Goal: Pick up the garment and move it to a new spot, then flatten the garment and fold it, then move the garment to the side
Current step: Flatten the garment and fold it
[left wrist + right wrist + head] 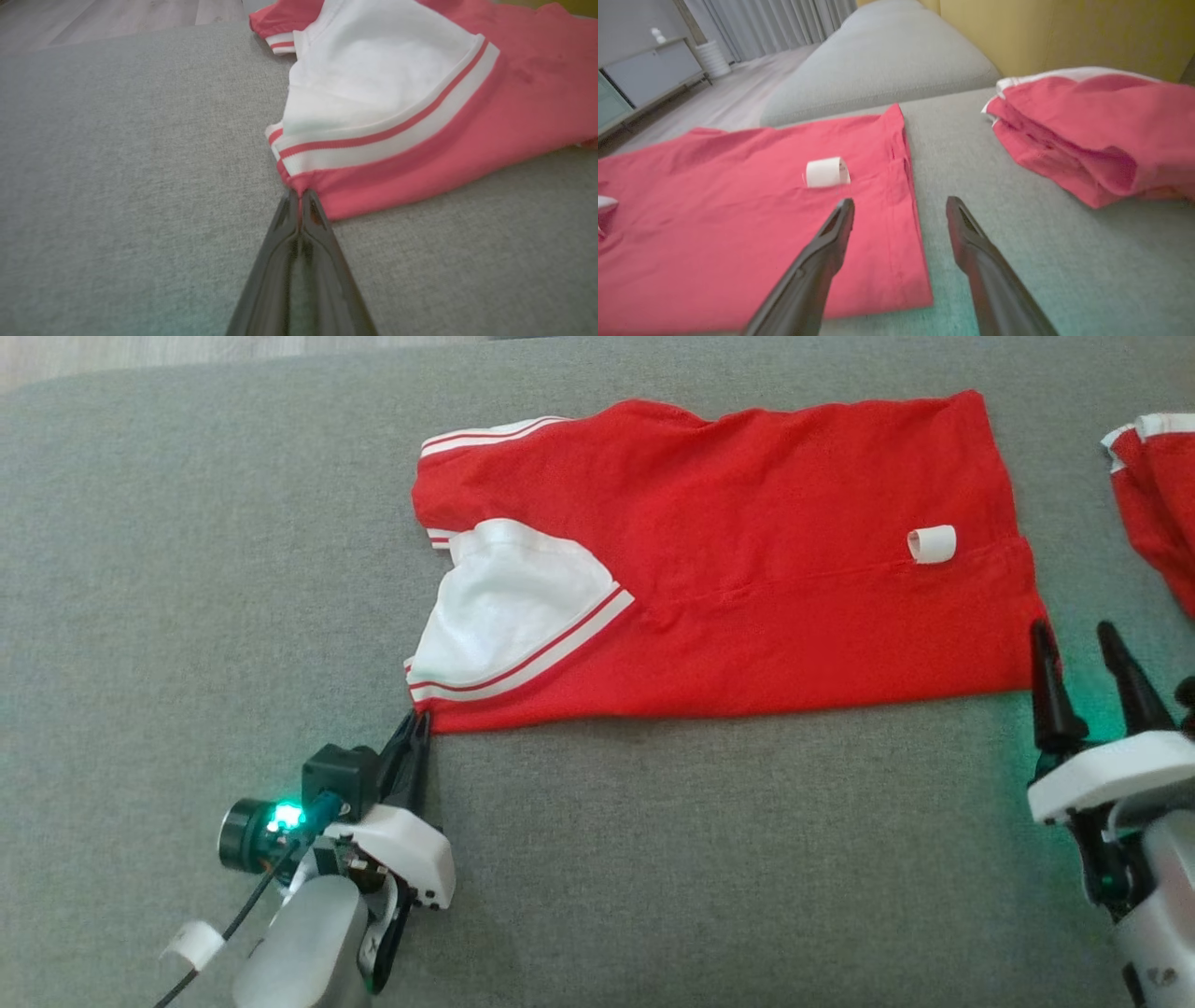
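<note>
Left end effector, jaws closed, pinches the near-left corner of the red garment at its white-striped hem. Right end effector stands wide open and empty at the garment's near-right corner, one finger over the hem, the other over the grey sofa cushion. Folded flat, the garment lies across the cushion's middle, a white label curling near its right edge. A second red garment lies bunched at far right.

White wrist housings, black fingers (green glow)

Garment ctr on sofa, 2nd garment rt
</note>
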